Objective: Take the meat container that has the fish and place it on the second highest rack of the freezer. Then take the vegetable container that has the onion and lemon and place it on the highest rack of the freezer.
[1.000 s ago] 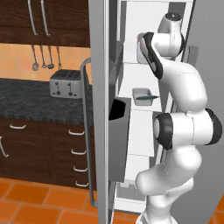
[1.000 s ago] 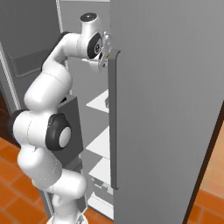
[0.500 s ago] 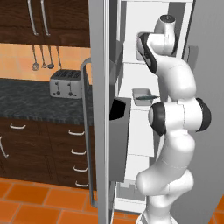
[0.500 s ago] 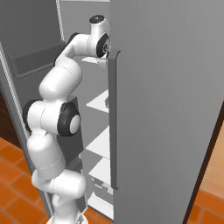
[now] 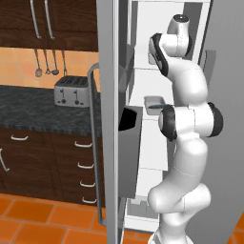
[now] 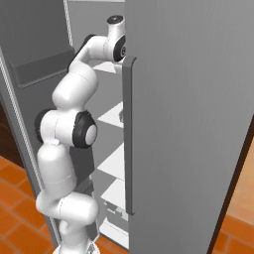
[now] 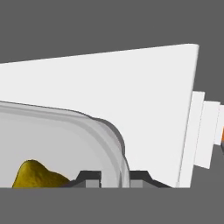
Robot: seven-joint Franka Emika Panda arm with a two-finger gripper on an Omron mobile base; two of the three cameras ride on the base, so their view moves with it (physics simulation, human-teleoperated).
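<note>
While the arm reaches high into the freezer (image 5: 143,143), the gripper (image 7: 114,176) pinches the rim of the vegetable container (image 7: 65,131) on a white rack (image 7: 144,100). The lemon (image 7: 37,175) lies at 8 o'clock. The meat container (image 5: 155,104) sits one rack lower.

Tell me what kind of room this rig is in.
A rendered home kitchen, most likely. A chrome four-slot toaster sits on a dark speckled stone counter above dark wooden drawer fronts, and the white robot arm reaches between the open grey doors of a tall fridge-freezer with white shelves.
</note>
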